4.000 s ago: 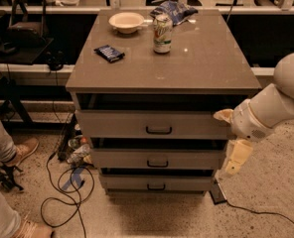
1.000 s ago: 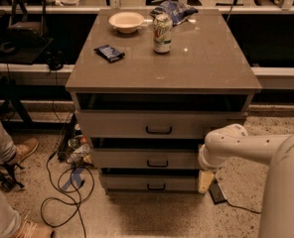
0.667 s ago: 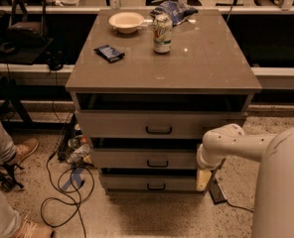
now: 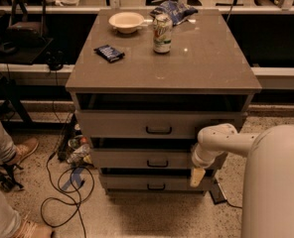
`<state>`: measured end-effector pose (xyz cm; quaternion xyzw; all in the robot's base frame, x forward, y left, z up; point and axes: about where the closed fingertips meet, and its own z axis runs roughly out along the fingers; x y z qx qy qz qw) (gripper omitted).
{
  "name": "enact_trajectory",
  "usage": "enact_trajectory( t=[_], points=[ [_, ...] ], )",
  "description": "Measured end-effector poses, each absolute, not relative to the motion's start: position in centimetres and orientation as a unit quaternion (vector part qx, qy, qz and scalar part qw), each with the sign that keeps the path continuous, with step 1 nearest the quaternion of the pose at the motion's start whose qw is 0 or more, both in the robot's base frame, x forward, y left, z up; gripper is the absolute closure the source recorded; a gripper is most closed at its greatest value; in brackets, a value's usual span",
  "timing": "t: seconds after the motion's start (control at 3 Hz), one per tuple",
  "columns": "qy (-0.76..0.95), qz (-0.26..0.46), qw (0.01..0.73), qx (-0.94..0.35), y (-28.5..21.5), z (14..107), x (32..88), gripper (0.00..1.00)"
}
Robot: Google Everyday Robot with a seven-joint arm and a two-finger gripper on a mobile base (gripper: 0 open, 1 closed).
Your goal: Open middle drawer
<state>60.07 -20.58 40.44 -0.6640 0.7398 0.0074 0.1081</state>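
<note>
The middle drawer [image 4: 137,159] is a grey-beige front of medium height with a small black handle [image 4: 157,163] at its centre. It sits between the taller top drawer [image 4: 132,124] and the short bottom drawer [image 4: 132,183]. All three fronts look about flush. My gripper [image 4: 196,176] hangs from the white arm [image 4: 217,141] at the cabinet's right end. It is low, in front of the right ends of the middle and bottom drawers and well to the right of the handle. It holds nothing that I can see.
On the cabinet top [image 4: 206,68] stand a bowl [image 4: 127,21], a can [image 4: 162,32], a chip bag [image 4: 174,9] and a dark snack bar [image 4: 109,52]. Cables [image 4: 62,192] and a person's legs [image 4: 3,148] are on the left floor. My white body [image 4: 276,182] fills the lower right.
The arm has swung down from beside the top drawer to the right end of the lower drawers, then edged slightly left. The drawers have not moved.
</note>
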Motion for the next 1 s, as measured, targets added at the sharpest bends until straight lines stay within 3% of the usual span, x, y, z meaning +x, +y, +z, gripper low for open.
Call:
enact_trajectory(
  t=[1.0],
  points=[
    [0.737, 0.022, 0.105, -0.667, -20.35, 39.72, 59.97, 0.91]
  ],
)
